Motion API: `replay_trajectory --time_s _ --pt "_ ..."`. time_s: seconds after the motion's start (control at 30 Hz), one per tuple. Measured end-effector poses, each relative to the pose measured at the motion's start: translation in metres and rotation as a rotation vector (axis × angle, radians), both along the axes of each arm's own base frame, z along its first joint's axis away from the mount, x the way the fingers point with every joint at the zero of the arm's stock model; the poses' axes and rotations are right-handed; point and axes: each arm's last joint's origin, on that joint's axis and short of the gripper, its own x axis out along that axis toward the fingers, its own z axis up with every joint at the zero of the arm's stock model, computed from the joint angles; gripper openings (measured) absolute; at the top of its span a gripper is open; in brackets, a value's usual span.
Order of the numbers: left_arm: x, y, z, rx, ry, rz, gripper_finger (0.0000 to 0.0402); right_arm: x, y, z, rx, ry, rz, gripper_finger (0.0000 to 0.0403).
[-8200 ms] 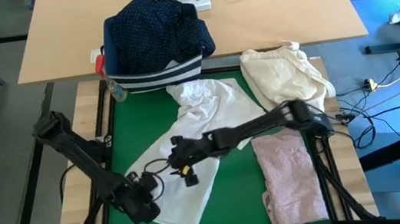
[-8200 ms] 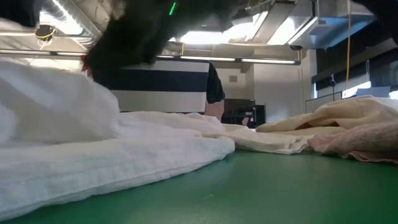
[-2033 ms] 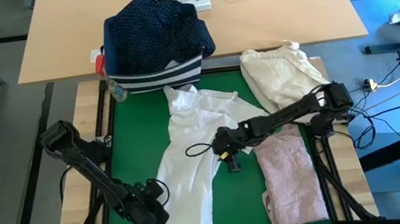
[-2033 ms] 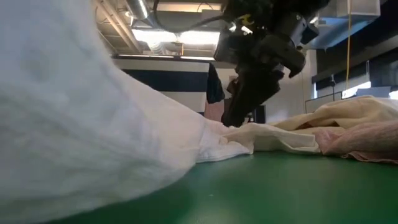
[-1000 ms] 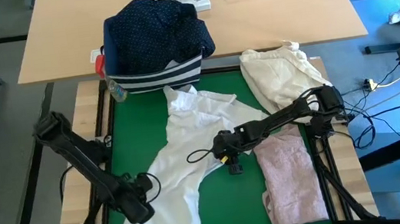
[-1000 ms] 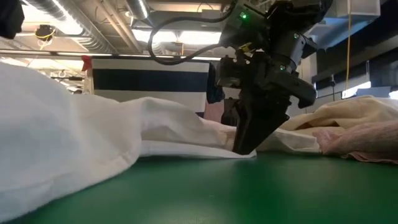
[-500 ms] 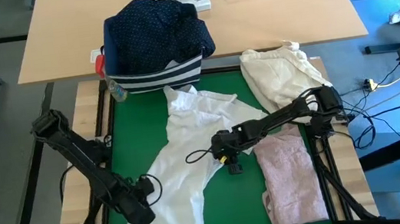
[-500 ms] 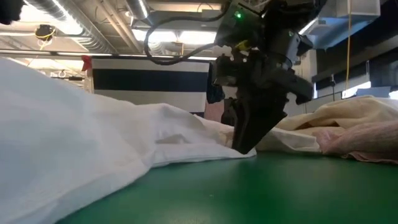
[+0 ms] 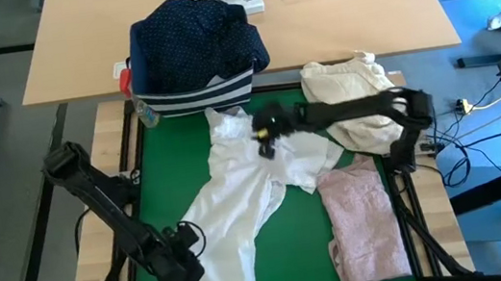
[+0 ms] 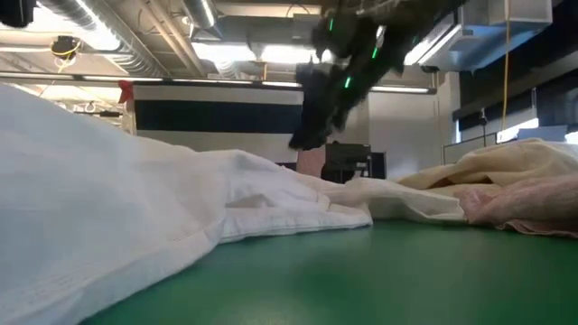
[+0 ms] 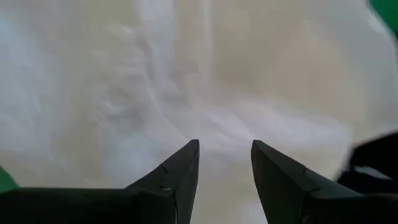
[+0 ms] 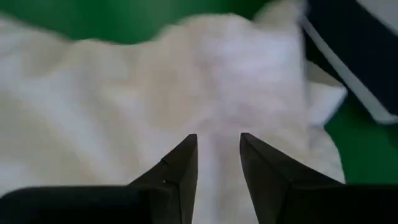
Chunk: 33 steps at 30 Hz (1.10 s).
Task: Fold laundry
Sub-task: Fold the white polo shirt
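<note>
The right gripper (image 9: 264, 142), jaws parted and empty, has swung from mid-desk to the white shirt's (image 9: 239, 200) collar; the left gripper's (image 9: 188, 255) jaws have released it.

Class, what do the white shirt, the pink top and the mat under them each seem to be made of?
White shirt: thin woven cloth, probably cotton, matte; it creases and drapes softly.
Pink top: thicker, fuzzy fabric, perhaps knit or terry; its surface looks nubbly.
Green mat: smooth, flat, felt-like or rubbery sheet; unclear which.
</note>
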Motion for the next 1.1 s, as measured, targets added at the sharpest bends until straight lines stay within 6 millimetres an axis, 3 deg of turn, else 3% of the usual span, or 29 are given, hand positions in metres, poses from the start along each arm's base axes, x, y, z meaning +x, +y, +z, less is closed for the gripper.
replay_trajectory --time_s 0.1,0.2,0.33,0.47,0.6,0.77,0.97,1.1 --pt "0.007 0.001 -0.011 0.028 0.013 0.023 0.0142 0.009 -0.027 -0.018 0.082 -0.089 -0.039 0.0121" --pt "0.014 -0.001 -0.024 0.039 0.033 0.056 0.0142 0.018 -0.041 -0.036 0.129 -0.153 -0.042 0.0121" --pt "0.021 -0.01 -0.041 -0.04 0.087 0.078 0.0143 0.02 -0.052 -0.072 0.17 -0.037 -0.076 0.0121" --pt "0.02 -0.023 -0.052 -0.119 0.139 0.062 0.0143 0.01 -0.06 -0.083 0.133 0.108 -0.147 0.0121" --pt "0.013 -0.03 -0.056 -0.134 0.18 0.056 0.0143 -0.012 -0.077 -0.078 0.06 0.262 -0.304 0.0121" --pt "0.009 -0.024 -0.051 -0.118 0.228 0.04 0.0143 -0.035 -0.104 -0.067 0.048 0.303 -0.414 0.0121" --pt "0.011 0.017 -0.028 0.005 0.302 -0.049 0.0134 -0.058 -0.136 -0.059 0.019 0.302 -0.536 0.0121" --pt "0.008 0.047 -0.012 0.09 0.386 -0.096 0.0132 -0.066 -0.144 -0.049 0.039 0.27 -0.544 0.0121"
